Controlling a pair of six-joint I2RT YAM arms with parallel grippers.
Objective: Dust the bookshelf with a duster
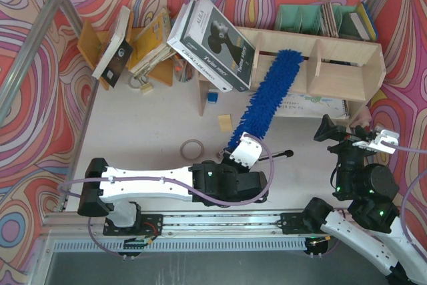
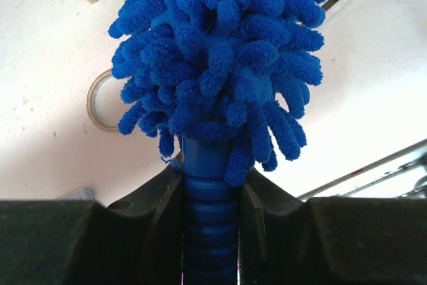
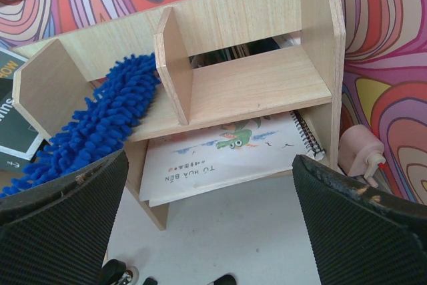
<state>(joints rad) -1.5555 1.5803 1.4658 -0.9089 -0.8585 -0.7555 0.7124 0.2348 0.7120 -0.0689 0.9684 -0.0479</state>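
- The bookshelf point(image 1: 347, 51) fills the far side: pale plywood, with a spiral notebook point(image 3: 227, 158) tucked under its upper board.
- The duster point(image 1: 267, 95) slants up from the left arm into the shelf. Its fluffy blue head lies on the upper board, between the left end panel and the middle divider.
- That head looks feather-light and floppy, and I'd expect it to give under any pressure. Steer it by the stiff ribbed handle point(image 2: 207, 165), never by the fluff.
- Left gripper point(image 2: 211, 198): clamped tight on that handle, just below the head.
- Right gripper point(image 3: 208, 185): jaws spread wide, holding nothing, facing the shelf's right compartment.
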